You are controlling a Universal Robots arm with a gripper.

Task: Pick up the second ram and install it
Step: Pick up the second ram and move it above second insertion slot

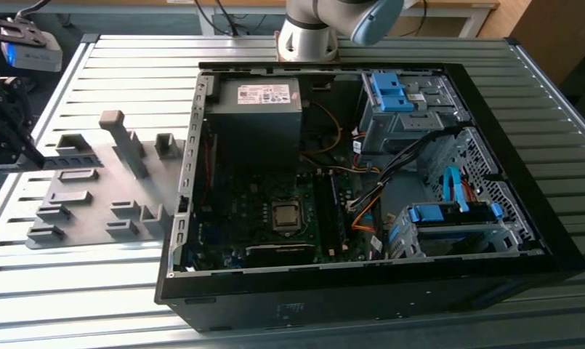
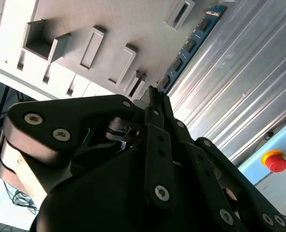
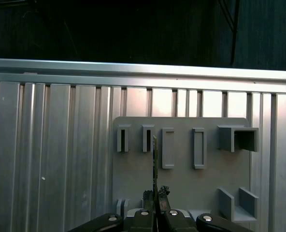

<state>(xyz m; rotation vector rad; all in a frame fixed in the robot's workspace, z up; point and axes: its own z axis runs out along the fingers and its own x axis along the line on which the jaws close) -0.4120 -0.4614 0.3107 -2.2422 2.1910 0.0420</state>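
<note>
Your gripper (image 3: 155,197) has its jaws pinched on the second ram (image 3: 154,159). In the first wrist view you see the stick edge-on, a thin line running out from between the fingertips. In the second wrist view its blue board and black chips stretch away from the jaws. The stick hangs over the grey holder plate (image 3: 181,183), close to a row of narrow slot blocks (image 3: 168,147). It does not touch the plate.

In the exterior view the plate lies at the left of the frame on a ribbed aluminium table (image 1: 98,291) that runs across the whole frame. An open computer case (image 1: 370,305) takes up the centre and right, lying on its side just beside the plate. Inside it you can see the motherboard (image 1: 263,196), the processor socket (image 1: 286,215), a power supply (image 1: 258,109) and blue drive brackets (image 1: 389,91).

The arm's base (image 1: 307,36) stands at the top centre. A red emergency-stop button (image 2: 276,161) sits on a pale blue panel beyond the table edge.
</note>
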